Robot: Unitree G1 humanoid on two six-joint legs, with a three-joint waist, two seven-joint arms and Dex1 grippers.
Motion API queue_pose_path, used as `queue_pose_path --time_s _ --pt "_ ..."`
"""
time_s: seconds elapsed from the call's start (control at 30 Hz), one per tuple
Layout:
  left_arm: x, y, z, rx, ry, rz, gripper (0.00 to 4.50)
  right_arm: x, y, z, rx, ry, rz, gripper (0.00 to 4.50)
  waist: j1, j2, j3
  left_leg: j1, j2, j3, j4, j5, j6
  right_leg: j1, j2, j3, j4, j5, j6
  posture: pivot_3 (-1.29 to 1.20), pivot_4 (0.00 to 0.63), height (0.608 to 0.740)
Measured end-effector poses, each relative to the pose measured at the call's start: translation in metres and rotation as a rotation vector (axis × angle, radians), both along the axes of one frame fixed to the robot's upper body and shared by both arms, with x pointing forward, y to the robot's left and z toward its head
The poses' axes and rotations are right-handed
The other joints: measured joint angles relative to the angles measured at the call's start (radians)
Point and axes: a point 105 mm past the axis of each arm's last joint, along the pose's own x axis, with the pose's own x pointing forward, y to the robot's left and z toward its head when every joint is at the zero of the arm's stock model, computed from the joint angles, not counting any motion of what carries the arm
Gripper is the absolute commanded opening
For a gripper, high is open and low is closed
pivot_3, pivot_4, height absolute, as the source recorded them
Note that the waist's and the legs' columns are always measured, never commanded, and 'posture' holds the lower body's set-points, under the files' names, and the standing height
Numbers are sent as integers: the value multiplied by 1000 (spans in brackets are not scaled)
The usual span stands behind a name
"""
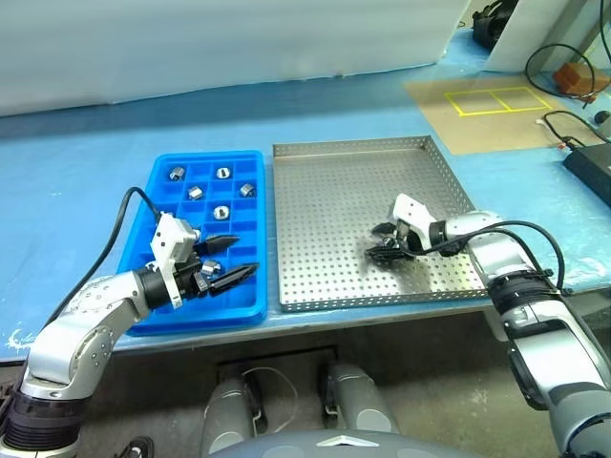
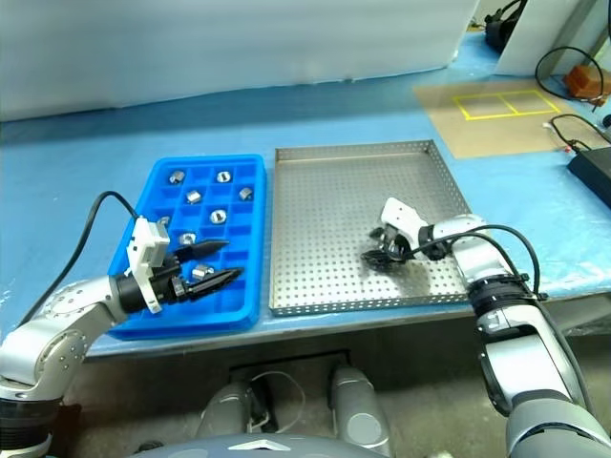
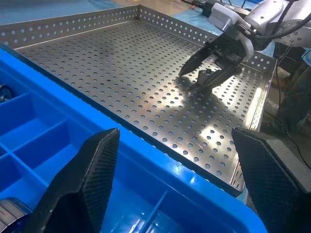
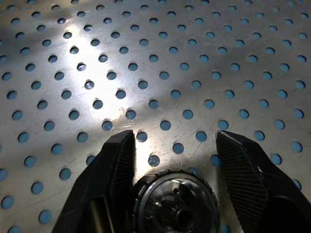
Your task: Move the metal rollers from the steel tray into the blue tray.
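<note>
The steel tray (image 1: 325,181) lies right of the blue tray (image 1: 162,205) on the blue table. Several metal rollers (image 1: 221,212) sit in the blue tray's compartments. My right gripper (image 4: 175,138) is low over the steel tray's front right part, fingers straddling one roller (image 4: 175,204) on the perforated floor. One finger touches the roller and a gap shows at the other. The left wrist view shows that gripper (image 3: 194,80) with the roller (image 3: 206,76) between its fingers. My left gripper (image 1: 246,256) hovers open over the blue tray's front right corner, holding nothing.
A tan board with yellow tape squares (image 1: 492,110) lies behind the steel tray at the right. Cables and a black box (image 1: 587,162) sit at the far right. Both trays stand close to the table's front edge.
</note>
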Motion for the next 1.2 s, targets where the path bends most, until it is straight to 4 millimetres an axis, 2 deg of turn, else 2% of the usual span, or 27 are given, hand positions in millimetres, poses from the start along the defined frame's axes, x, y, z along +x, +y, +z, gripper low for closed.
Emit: queue_pose_path --time_s 0.1,0.4,0.47,0.57,0.63,0.73,0.8,0.87,0.93,1.07,1.2 --pt "0 0 1 0 -8 2 3918 1 3 1 -7 -18 6 1729 -10 -3 -2 0 0 0 0 0 0 -1 0 0 0 0 0 -564 150 740" --pt "-1 2 -2 2 0 4 3918 0 19 4 11 -14 43 1717 -41 -3 -2 -1 0 -1 0 0 0 -2 0 0 0 0 0 -544 150 740" --pt "-1 4 -3 3 4 11 3918 -2 34 6 43 -2 71 1717 -55 -3 -2 -2 0 -1 -1 0 -1 -4 0 0 1 0 1 -536 150 740" --pt "-3 6 -1 3 -1 20 3918 -9 71 17 140 11 147 1717 -77 -2 -1 -11 1 -1 -1 1 -3 -15 1 0 4 0 0 -521 150 740" --pt "-6 9 1 4 -4 26 3918 -13 106 35 238 0 217 1717 -90 -2 -1 -19 2 -1 -1 2 -4 -24 1 0 8 4 -5 -512 150 740" --pt "-9 15 5 11 -11 43 3918 -18 162 78 375 -63 338 1717 -93 -2 -1 -23 3 -1 -2 4 -6 -33 2 -1 15 4 -6 -500 150 740" --pt "-10 22 6 25 -11 67 3918 -19 190 99 430 -107 375 1717 -86 -1 -1 -23 6 -1 -3 5 -9 -33 4 -2 15 4 -6 -471 150 740" --pt "-10 29 9 37 -22 95 3918 -21 213 110 464 -121 396 1717 -79 -1 -1 -22 6 -1 -5 6 -11 -33 4 -2 14 4 -6 -454 150 740" --pt "-12 35 11 53 -26 118 3918 -25 226 107 464 -94 421 1717 -65 -1 0 -23 5 -1 -6 7 -11 -33 3 -2 14 4 -6 -432 150 740" --pt "-23 50 5 103 10 154 3918 -32 240 95 448 -33 456 1717 -40 -2 1 -23 5 -1 -6 6 -11 -33 3 -2 13 4 -7 -400 150 740" --pt "-38 57 -3 131 64 148 3918 -39 255 104 469 0 493 1717 -20 -1 2 -20 5 -1 -9 8 -14 -34 3 -1 15 4 -6 -369 150 740"
